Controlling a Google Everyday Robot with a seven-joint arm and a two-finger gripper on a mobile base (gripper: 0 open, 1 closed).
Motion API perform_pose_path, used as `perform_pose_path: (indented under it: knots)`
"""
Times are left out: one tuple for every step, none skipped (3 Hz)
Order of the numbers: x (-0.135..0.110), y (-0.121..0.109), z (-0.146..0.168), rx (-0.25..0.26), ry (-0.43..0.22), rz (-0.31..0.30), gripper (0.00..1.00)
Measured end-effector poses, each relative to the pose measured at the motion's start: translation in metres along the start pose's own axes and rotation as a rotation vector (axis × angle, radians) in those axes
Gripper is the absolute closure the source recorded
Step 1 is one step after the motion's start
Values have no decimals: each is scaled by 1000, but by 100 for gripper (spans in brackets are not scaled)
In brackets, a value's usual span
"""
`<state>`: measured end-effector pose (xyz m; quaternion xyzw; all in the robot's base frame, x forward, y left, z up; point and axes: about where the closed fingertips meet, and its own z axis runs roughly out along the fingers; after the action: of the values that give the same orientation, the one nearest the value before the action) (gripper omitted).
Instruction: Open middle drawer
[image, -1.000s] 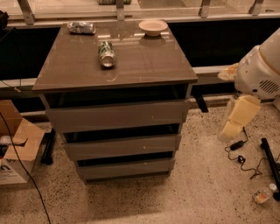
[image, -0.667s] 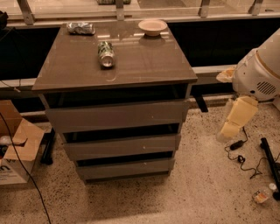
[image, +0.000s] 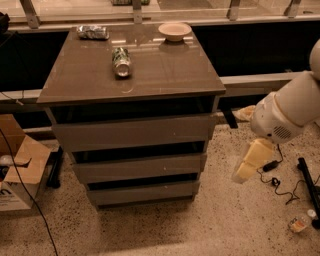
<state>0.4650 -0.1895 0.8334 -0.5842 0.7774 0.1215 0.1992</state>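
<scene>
The middle drawer is the medium-height grey-brown front panel of the cabinet, between the taller top panel and the slimmer bottom panel. All three fronts sit nearly flush, with dark gaps above each one. My gripper is cream-coloured and hangs from the white arm. It is to the right of the cabinet at about the height of the middle drawer. It is apart from the drawer and touches nothing.
On the cabinet top lie a tipped can, a small bowl and a crumpled silver bag. A cardboard box stands on the floor at the left. Cables and a small bottle lie at the right.
The arm and gripper have moved down and to the left, closer to the cabinet's right side. The drawers have not moved.
</scene>
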Motion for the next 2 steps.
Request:
perform_pose_path:
  knots:
    - [7, -4, 50, -17, -113, 5, 0]
    - [19, -18, 117, -68, -233, 81, 0]
